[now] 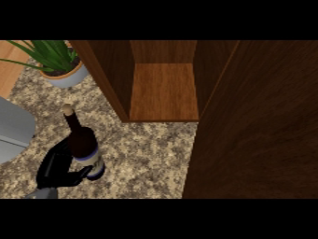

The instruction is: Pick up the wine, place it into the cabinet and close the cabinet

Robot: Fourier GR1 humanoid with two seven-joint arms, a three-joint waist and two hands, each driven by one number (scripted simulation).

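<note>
1. Left hand [59, 169] has its fingers curled round the lower body of the wine bottle [83, 142]. Bottle is upright on the counter [148, 149], near its front edge, left of the cabinet [162, 88].
2. Right hand isn't visible, so nothing to say on it.
3. Cabinet is open: bare wooden shelf [162, 93] facing the bottle, the door [265, 121] swung out along the right and covering that side of the counter.
4. Step in hand, as I read it: get the grasp settled, then lift. I can't tell if the base is off the counter yet.
5. To do it well: lift straight up and keep the bottle vertical. The grip is low, so the neck will want to swing.
6. Carry back and right into the opening, clearing the cabinet's left wall.
7. Set it well in on the shelf so the door can shut.
8. Keep away from the potted plant [61, 70] at the back left and the grey appliance [3, 126] at the left edge.
</note>
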